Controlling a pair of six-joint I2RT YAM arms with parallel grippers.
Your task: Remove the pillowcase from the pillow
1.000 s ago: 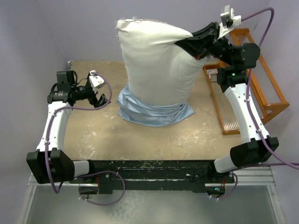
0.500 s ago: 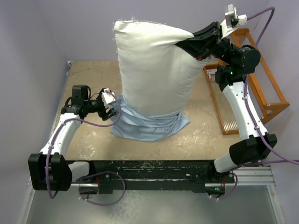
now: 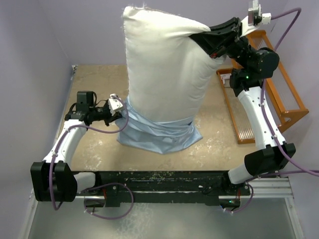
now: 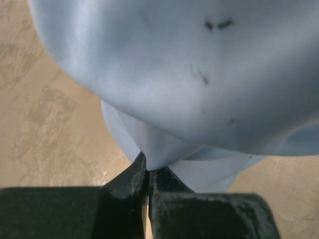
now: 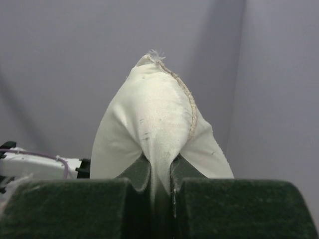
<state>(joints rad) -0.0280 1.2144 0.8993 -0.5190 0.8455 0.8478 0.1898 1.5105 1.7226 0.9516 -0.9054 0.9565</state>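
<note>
I have the right gripper (image 3: 203, 41) clamped on the upright pillow (image 3: 164, 64) at its top right corner, and the left gripper (image 3: 118, 112) pinching the pillowcase (image 3: 160, 133) low at left.

Pillow (image 3: 164, 64): plain off-white, with a frayed cream seam on top. Pillowcase (image 3: 159, 134): pale light blue, and the left wrist view picks up a few dark specks on it. Tabletop (image 3: 99, 149): mottled tan. Left end effector (image 4: 148, 169) and right end effector (image 5: 162, 164) are both black. The wooden rack (image 3: 291, 115) is orange, the walls (image 3: 30, 50) lavender.
</note>
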